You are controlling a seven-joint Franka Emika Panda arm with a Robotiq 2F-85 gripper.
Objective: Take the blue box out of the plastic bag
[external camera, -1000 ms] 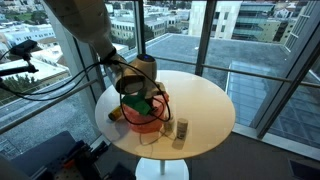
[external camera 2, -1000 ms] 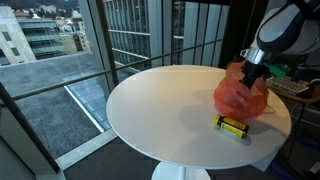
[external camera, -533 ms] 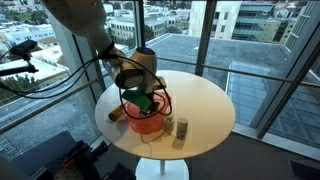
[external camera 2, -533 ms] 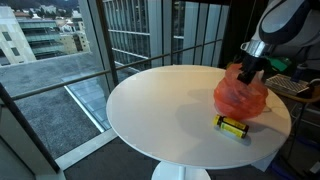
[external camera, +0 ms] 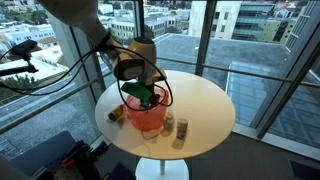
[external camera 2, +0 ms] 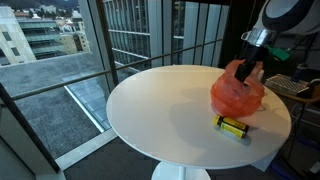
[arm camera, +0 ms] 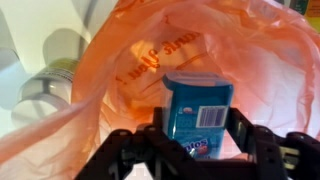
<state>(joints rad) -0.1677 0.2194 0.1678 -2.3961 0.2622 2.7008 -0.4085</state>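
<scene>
we see arm [external camera: 75, 12] bent down over round table [external camera 2: 160, 110] | fingers [arm camera: 247, 145] pinch glossy blue box [arm camera: 198, 105] | inside crinkly translucent orange bag [external camera 2: 238, 92]

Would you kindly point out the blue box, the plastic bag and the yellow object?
blue box [arm camera: 198, 108]: wrist view, front label.
plastic bag [external camera 2: 236, 97]: an exterior view, bulging side.
yellow object [external camera 2: 232, 126]: an exterior view, top face.

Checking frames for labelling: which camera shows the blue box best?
The wrist view. There the blue box stands upright in the open mouth of the orange plastic bag, label toward the camera, between the fingers of the gripper. In both exterior views the bag covers it, and I cannot make the box out.
</scene>
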